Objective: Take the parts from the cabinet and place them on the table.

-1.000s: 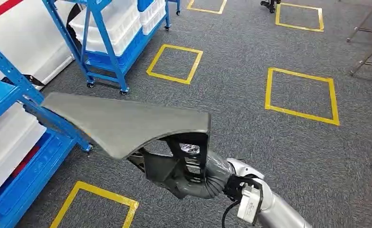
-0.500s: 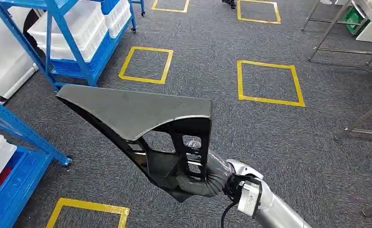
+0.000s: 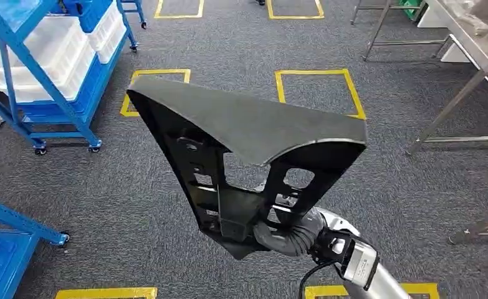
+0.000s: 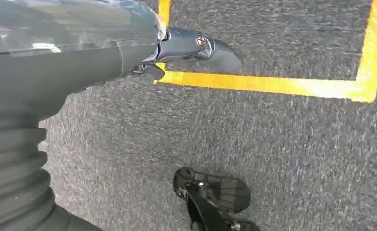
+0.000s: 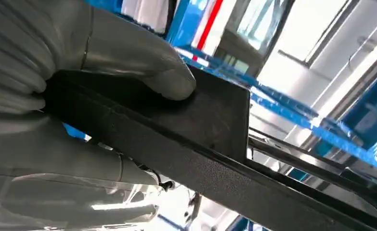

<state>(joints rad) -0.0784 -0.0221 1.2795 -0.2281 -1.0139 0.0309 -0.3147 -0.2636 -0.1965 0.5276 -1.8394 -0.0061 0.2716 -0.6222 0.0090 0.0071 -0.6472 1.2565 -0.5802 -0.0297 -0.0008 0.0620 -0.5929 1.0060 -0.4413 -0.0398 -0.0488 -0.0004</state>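
Gripping matte, ribbed triangular part (image 3: pixel 247 128): right hand (image 5: pixel 80 72).

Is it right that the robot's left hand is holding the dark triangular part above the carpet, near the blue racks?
Not quite: the right hand holds the dark triangular part, as the head and right wrist views show. The left hand hangs free over the carpet.

Matt black plastic against rough grey carpet

The part (image 3: pixel 253 124) looks like matt, faintly grained dark plastic; the right robot hand (image 5: pixel 80 62) wears smooth grey rubbery covering; the floor (image 3: pixel 416 205) is coarse grey carpet with glossy yellow tape (image 3: pixel 319 73); the shelving (image 3: pixel 17 68) is painted blue metal holding white plastic bins (image 3: pixel 38 59).
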